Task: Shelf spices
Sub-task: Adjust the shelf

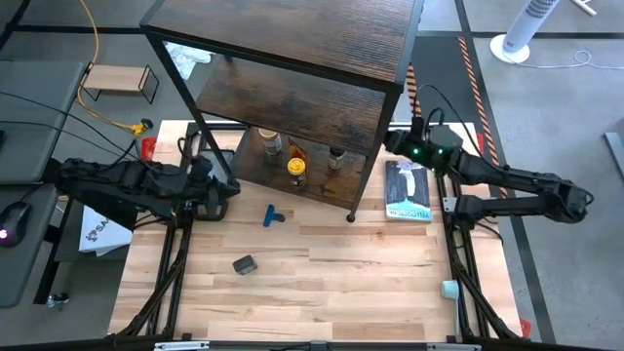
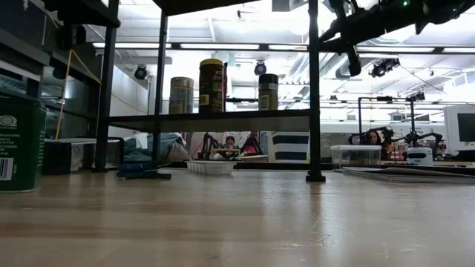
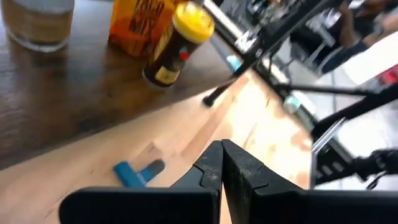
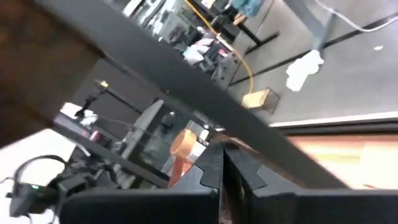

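The shelf stands at the table's far middle on thin black legs. On its lowest board stand a tan-lidded jar, a yellow-lidded jar, an orange packet and a black-lidded jar. The three jars also show in the low view. A small dark grey box lies on the table nearer the front. My left gripper is shut and empty, left of the board and above the table. My right gripper is shut and empty, raised beside the shelf's right posts.
A blue T-shaped piece lies on the table in front of the shelf. A book lies right of the shelf, under my right arm. A green can stands at the left in the low view. A small light-wood rack sits beyond the table's left.
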You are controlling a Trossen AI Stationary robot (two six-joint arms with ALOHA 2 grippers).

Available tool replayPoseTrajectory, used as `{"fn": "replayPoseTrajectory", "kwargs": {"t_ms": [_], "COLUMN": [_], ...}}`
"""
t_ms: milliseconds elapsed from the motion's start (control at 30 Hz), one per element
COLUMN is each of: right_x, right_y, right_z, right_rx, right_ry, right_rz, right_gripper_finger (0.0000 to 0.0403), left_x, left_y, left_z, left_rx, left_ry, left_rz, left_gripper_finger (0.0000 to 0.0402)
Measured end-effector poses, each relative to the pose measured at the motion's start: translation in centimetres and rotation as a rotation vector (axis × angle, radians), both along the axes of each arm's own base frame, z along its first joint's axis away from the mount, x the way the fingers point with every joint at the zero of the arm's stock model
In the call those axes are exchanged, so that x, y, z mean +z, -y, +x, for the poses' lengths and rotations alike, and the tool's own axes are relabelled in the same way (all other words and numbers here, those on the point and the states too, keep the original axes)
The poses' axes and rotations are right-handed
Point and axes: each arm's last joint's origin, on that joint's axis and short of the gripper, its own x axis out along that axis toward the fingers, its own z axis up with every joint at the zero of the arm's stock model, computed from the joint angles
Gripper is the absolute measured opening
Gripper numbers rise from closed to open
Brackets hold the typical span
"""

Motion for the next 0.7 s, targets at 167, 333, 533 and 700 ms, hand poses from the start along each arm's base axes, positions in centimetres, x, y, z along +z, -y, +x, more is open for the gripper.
{"fn": "replayPoseTrajectory", "kwargs": {"t_ms": [167,333,533,700], "right_x": [-0.1,-0.1,-0.1,0.1], "right_y": [1.2,2.5,4.7,6.5], "right_z": [-0.6,-1.4,-2.8,-4.0], "right_rx": [0.002,-0.074,-0.2,-0.215], "right_ry": [-0.008,-0.036,-0.071,-0.057], "right_rz": [0.005,-0.03,-0.074,-0.106], "right_gripper_finger": [0.0,0.0,0.0,0.0], "left_x": [-0.4,-0.9,-2.0,-2.6], "left_y": [0.2,0.3,0.7,1.1], "left_z": [0.3,1.1,2.8,4.6], "left_rx": [-0.01,0.002,0.0,-0.014], "left_ry": [-0.051,-0.093,-0.184,-0.206], "left_rz": [0.03,0.047,0.041,0.029], "left_gripper_finger": [0.0,0.0,0.0,0.0]}}
